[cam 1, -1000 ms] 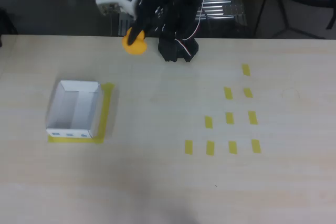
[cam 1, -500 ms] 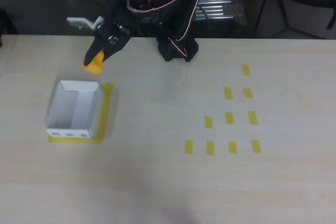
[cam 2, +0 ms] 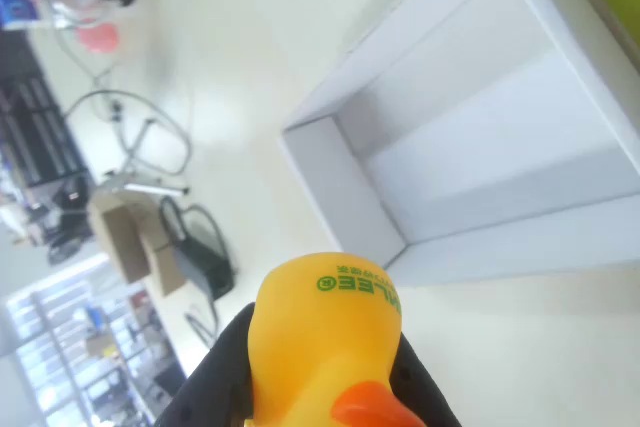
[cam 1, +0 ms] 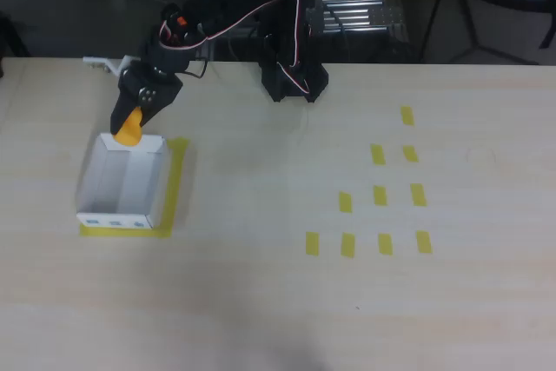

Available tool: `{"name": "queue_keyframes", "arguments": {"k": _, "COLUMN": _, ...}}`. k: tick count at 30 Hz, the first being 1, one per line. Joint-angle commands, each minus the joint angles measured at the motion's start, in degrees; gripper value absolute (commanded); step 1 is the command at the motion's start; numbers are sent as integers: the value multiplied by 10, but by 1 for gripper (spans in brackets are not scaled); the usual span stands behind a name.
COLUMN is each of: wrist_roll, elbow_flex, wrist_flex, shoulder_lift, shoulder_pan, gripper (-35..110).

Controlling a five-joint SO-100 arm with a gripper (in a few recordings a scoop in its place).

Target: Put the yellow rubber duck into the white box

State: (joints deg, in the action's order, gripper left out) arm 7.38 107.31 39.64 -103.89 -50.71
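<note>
The gripper (cam 1: 133,124) is closed on the duck (cam 1: 130,130), its dark fingers (cam 2: 215,372) pressed against both sides of the toy in the wrist view. Seen from overhead, the duck hangs at the far edge of the box (cam 1: 104,184), just over its back wall, held clear of the counter (cam 1: 278,301). In the wrist view the duck (cam 2: 325,342) sits low in the picture with green lettering on its underside, and the open box (cam 2: 480,137) lies beyond it. Yellow tape (cam 1: 178,180) borders the box.
</note>
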Motion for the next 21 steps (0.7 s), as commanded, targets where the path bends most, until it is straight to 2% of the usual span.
{"name": "queue_keyframes", "arguments": {"k": 1, "wrist_roll": 3, "elbow_flex": -65, "wrist_flex": -28, "shoulder_lift": 17, "shoulder_pan": -17, "gripper": 0}}
{"name": "queue_keyframes", "arguments": {"k": 21, "wrist_roll": 11, "elbow_flex": -72, "wrist_flex": -91, "shoulder_lift": 144, "shoulder_pan": -25, "gripper": 0}}
